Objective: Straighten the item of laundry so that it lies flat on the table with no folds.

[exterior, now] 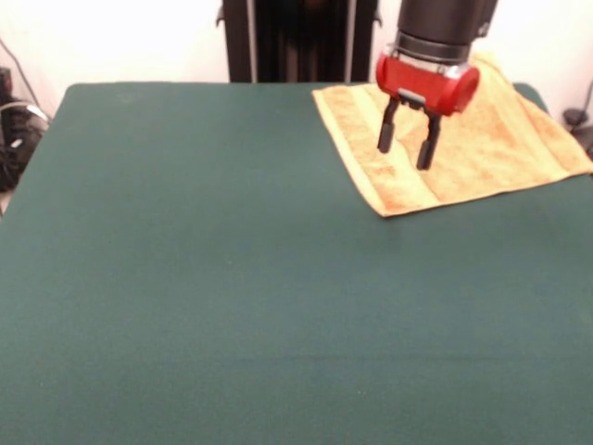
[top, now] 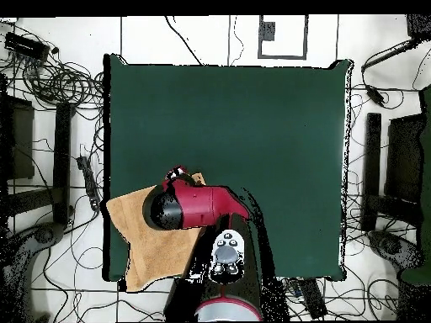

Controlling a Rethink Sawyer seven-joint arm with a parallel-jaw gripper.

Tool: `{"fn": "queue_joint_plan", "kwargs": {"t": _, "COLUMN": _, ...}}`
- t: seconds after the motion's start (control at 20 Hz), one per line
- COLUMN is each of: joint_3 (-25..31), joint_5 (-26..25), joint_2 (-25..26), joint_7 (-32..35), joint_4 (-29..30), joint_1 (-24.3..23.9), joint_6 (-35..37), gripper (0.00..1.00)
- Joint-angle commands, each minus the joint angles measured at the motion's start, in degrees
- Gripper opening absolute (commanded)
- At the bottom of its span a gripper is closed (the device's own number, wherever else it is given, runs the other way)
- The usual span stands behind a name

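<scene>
Gripper (exterior: 408,146) in front view: red body, two black fingers (exterior: 386,135) apart with nothing between them, pointing down over the towel (exterior: 482,148). The tips don't touch the cloth. Towel is yellow-orange, lying at the table's (exterior: 232,297) far right corner, turned at an angle, near corner pointing toward the camera. Its right edge reaches the table's right side; paler band runs along the left edge. Rest of the green top, left and near, is open.

Overhead view: arm (top: 198,207) covers the gripper, so finger state can't be read here. Towel (top: 151,240) sits at the table's (top: 236,126) lower left corner, its left and bottom edges spilling past the table rim. All the table above and to the right is bare. Cables (top: 59,80) on the floor around it.
</scene>
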Motion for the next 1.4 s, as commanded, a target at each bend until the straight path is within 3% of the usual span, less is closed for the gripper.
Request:
{"fn": "queue_joint_plan", "kwargs": {"t": 0.05, "joint_3": 5.7, "joint_5": -2.5, "joint_2": 5.9, "joint_7": -3.0, "joint_4": -3.9, "joint_1": -0.3, "joint_6": 2.5, "gripper": 1.0}}
{"fn": "queue_joint_plan", "kwargs": {"t": 0.3, "joint_3": 6.7, "joint_5": -2.5, "joint_2": 10.7, "joint_7": -2.1, "joint_4": -4.8, "joint_1": -1.0, "joint_6": 1.5, "gripper": 1.0}}
{"fn": "queue_joint_plan", "kwargs": {"t": 0.9, "joint_3": 9.5, "joint_5": -1.7, "joint_2": 15.4, "joint_7": -3.9, "joint_4": -4.4, "joint_1": -3.5, "joint_6": 7.5, "gripper": 1.0}}
{"fn": "queue_joint_plan", "kwargs": {"t": 1.4, "joint_3": 11.3, "joint_5": -4.5, "joint_2": 23.1, "joint_7": -5.6, "joint_4": -10.0, "joint_1": -5.9, "joint_6": 2.9, "gripper": 1.0}}
